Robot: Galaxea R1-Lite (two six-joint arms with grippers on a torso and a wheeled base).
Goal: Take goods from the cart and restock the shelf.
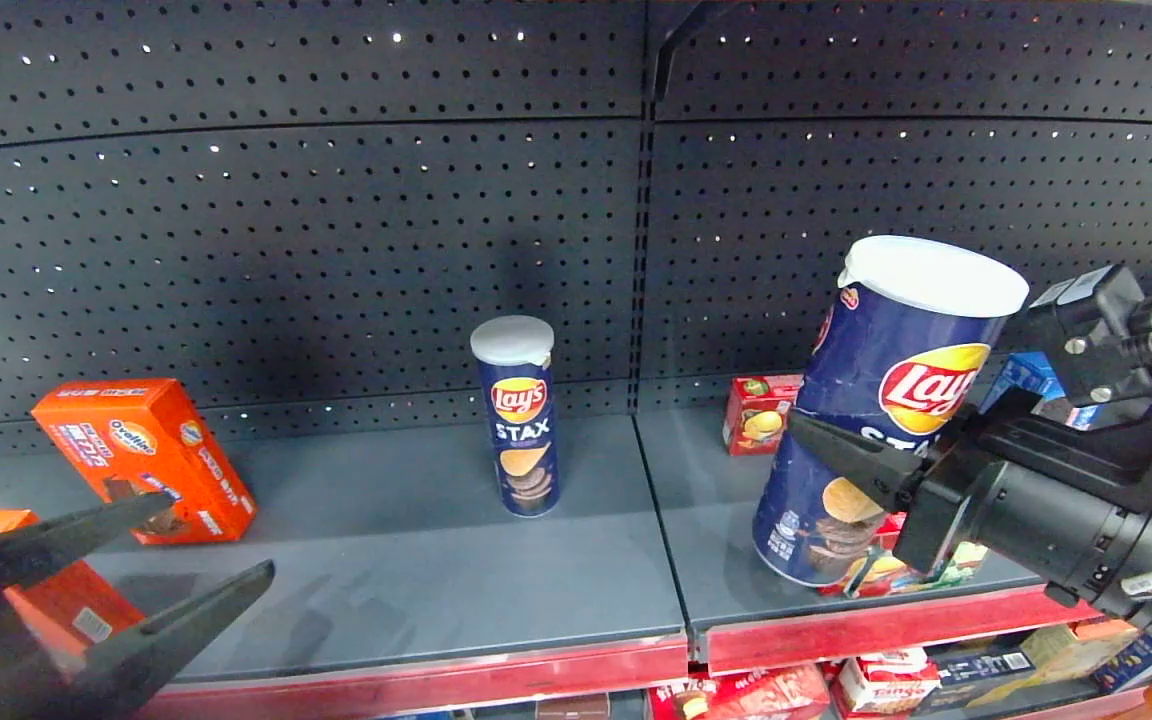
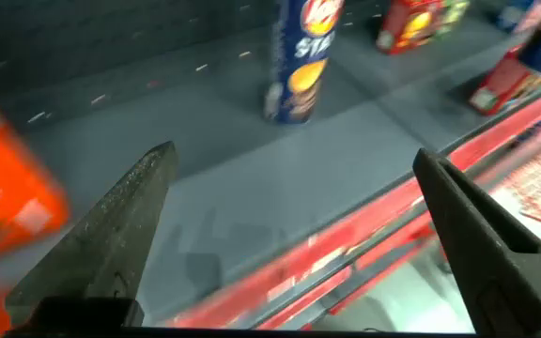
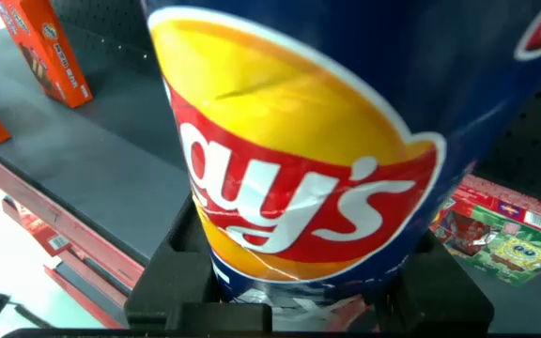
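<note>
Leaning can [image 1: 886, 340], near-vert, top right

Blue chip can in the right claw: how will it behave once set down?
Tall and narrow, the blue chip can probably tips easily; it hangs tilted. Its round side would likely roll if it falls. The glossy wall may slip in the right claw.
</note>
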